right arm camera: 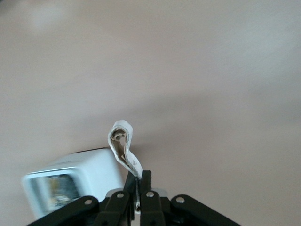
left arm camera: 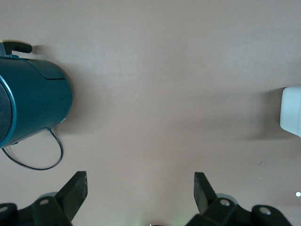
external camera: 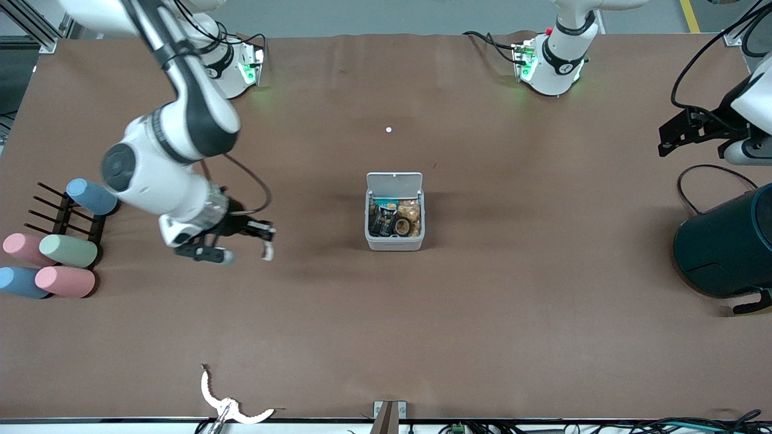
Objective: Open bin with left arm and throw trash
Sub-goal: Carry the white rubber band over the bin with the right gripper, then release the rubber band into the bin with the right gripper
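Note:
The white bin (external camera: pixel 395 241) stands mid-table with its lid (external camera: pixel 394 181) raised. Inside lie a dark wrapper packet (external camera: pixel 382 222), a black tape ring (external camera: pixel 401 226) and other wrappers. My right gripper (external camera: pixel 264 234) is well above the table between the bin and the right arm's end, shut on a white curled strip (right arm camera: pixel 121 141). The bin also shows in the right wrist view (right arm camera: pixel 70 181). My left gripper (left arm camera: pixel 141 188) is open and empty, waiting over the left arm's end of the table (external camera: pixel 666 144). One corner of the bin shows in the left wrist view (left arm camera: pixel 291 110).
A large dark teal cylinder (external camera: pixel 727 247) lies at the left arm's end, also in the left wrist view (left arm camera: pixel 33 106). Pastel cylinders (external camera: pixel 66 250) lie on and around a dark rack at the right arm's end. A white curved strip (external camera: pixel 232 410) lies at the near edge.

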Robot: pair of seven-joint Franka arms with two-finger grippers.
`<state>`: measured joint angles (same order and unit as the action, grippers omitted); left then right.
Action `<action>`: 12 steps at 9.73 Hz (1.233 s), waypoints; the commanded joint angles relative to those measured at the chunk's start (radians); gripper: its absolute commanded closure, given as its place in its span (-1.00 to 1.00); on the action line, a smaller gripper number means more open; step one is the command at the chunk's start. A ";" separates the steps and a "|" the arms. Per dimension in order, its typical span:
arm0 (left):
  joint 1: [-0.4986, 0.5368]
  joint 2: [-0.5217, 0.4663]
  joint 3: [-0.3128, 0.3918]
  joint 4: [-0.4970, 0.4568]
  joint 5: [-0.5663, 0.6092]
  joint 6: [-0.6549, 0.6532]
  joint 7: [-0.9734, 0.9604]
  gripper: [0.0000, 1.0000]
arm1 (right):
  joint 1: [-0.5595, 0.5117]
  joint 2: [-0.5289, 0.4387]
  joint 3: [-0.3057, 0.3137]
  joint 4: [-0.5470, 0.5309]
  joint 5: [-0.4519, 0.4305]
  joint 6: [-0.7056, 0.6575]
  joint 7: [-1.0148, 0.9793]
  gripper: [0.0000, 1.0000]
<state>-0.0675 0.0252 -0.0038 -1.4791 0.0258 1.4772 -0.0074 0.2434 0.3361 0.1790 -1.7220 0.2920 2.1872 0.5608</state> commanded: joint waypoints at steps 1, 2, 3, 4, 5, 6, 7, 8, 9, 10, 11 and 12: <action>0.006 -0.007 0.008 -0.004 -0.015 -0.002 -0.002 -1.00 | 0.136 0.157 -0.015 0.203 -0.023 -0.006 0.227 0.99; 0.006 -0.005 0.010 -0.004 -0.011 -0.002 -0.008 -1.00 | 0.184 0.184 -0.015 0.226 -0.083 0.002 0.317 0.98; 0.008 -0.005 0.011 -0.003 -0.009 -0.002 -0.011 -1.00 | 0.210 0.202 -0.015 0.231 -0.112 0.003 0.371 0.98; 0.009 -0.004 0.013 -0.001 -0.010 -0.002 -0.011 -1.00 | 0.233 0.221 -0.015 0.231 -0.116 0.003 0.389 0.98; 0.006 -0.001 0.016 0.011 -0.010 -0.002 -0.013 -1.00 | 0.259 0.236 -0.015 0.228 -0.116 0.000 0.421 0.98; 0.009 0.008 0.019 0.016 -0.010 -0.002 -0.010 -1.00 | 0.279 0.241 -0.015 0.222 -0.123 -0.003 0.474 0.98; 0.018 0.010 0.033 0.016 -0.014 -0.002 -0.008 -1.00 | 0.286 0.241 -0.015 0.222 -0.128 -0.009 0.499 0.98; 0.018 0.010 0.033 0.016 -0.012 -0.002 -0.009 -1.00 | 0.304 0.244 -0.015 0.222 -0.128 -0.009 0.505 0.98; 0.017 0.010 0.033 0.016 -0.011 -0.002 -0.011 -1.00 | 0.319 0.256 -0.015 0.222 -0.128 -0.010 0.507 0.98; 0.017 0.010 0.033 0.016 -0.010 -0.002 -0.011 -1.00 | 0.327 0.268 -0.015 0.219 -0.128 -0.013 0.507 0.97; 0.017 0.010 0.033 0.016 -0.010 -0.002 -0.011 -1.00 | 0.341 0.280 -0.015 0.217 -0.128 -0.030 0.510 0.97; 0.017 0.010 0.033 0.016 -0.010 -0.002 -0.011 -1.00 | 0.346 0.281 -0.015 0.217 -0.128 -0.038 0.514 0.97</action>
<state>-0.0494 0.0300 0.0273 -1.4782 0.0238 1.4783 -0.0102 0.5748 0.6054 0.1721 -1.5201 0.1762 2.1662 1.0500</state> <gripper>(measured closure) 0.000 0.938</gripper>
